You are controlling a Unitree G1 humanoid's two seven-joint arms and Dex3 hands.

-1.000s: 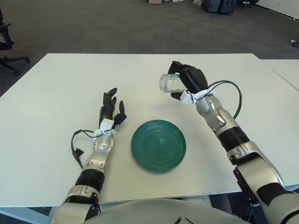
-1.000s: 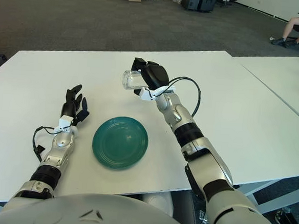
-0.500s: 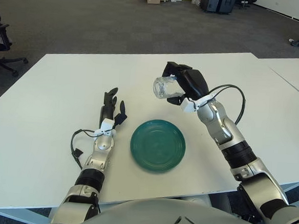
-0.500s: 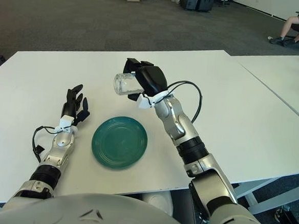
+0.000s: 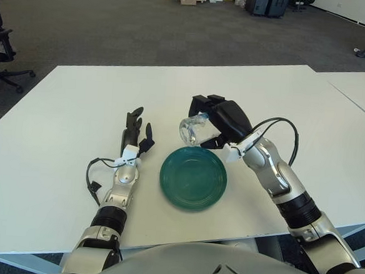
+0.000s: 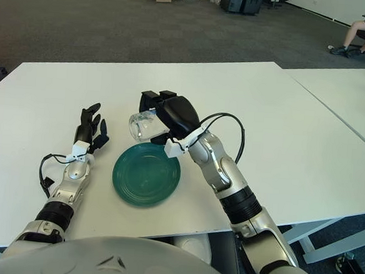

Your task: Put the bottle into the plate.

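From the left eye view, the right hand (image 5: 218,124) is up off the white desk (image 5: 52,115), its dark fingers (image 5: 200,104) wrapped around a clear plastic bottle (image 5: 191,129). The bottle is carried on its side, one end pointing toward the robot's left, and it hangs over the far rim of the green plate (image 5: 193,178) without touching it. The plate sits flat on the desk near the front edge. The left hand (image 5: 136,132) shows beside the plate on its left side, fingers loose and spread, grasping nothing, with a black cable looped by the wrist.

From the right eye view, the bottle (image 6: 143,125) again shows just above the plate's (image 6: 146,174) far edge, clasped in the right hand (image 6: 171,116). The left hand (image 6: 90,130) lies open, well apart from the plate.
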